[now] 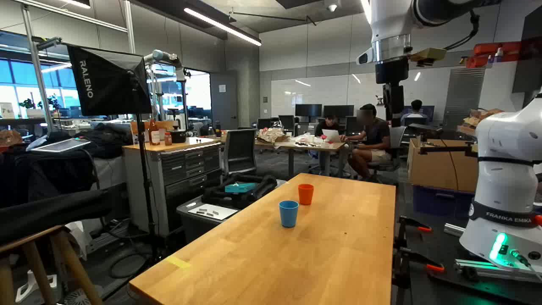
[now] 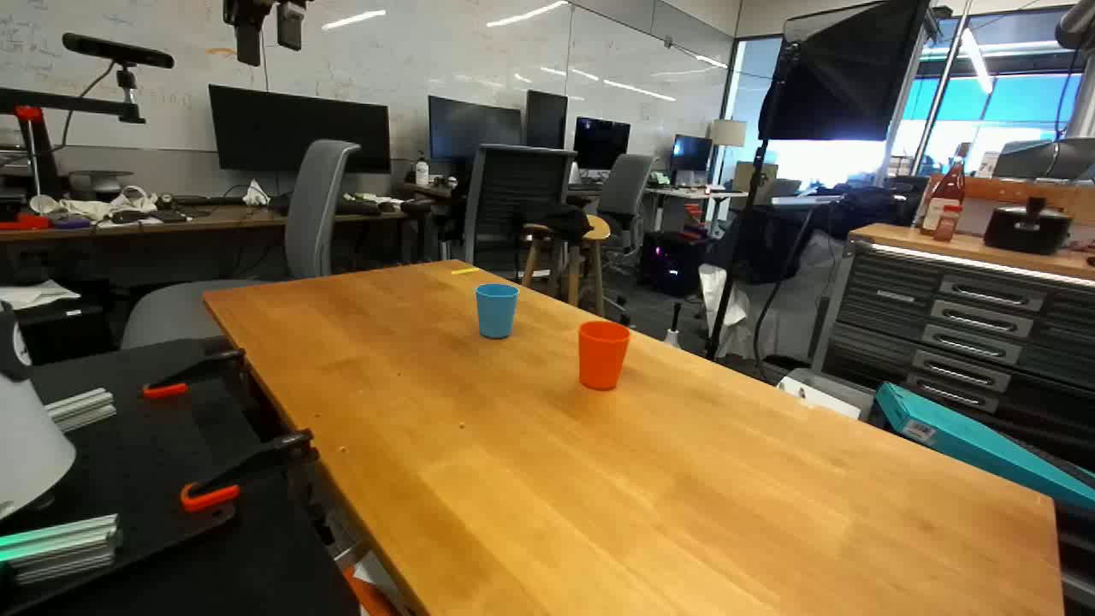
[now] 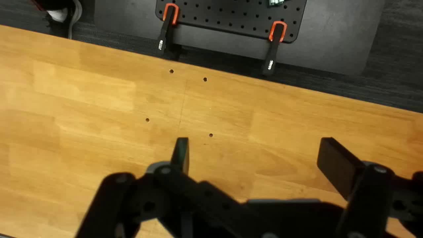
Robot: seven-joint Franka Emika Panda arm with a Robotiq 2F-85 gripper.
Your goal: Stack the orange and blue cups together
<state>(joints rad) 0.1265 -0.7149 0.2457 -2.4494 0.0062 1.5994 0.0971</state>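
Orange tapered cup and blue tapered cup stand upright, apart, on the rectangular wooden table. I see my black two-finger gripper above it, fingers wide apart.

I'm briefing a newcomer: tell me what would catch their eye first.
Probably the orange cup and blue cup, standing upright and apart on the wooden table. Next might come the open, empty gripper above it in the wrist view, or the black RALENO softbox, upper left in an exterior view.
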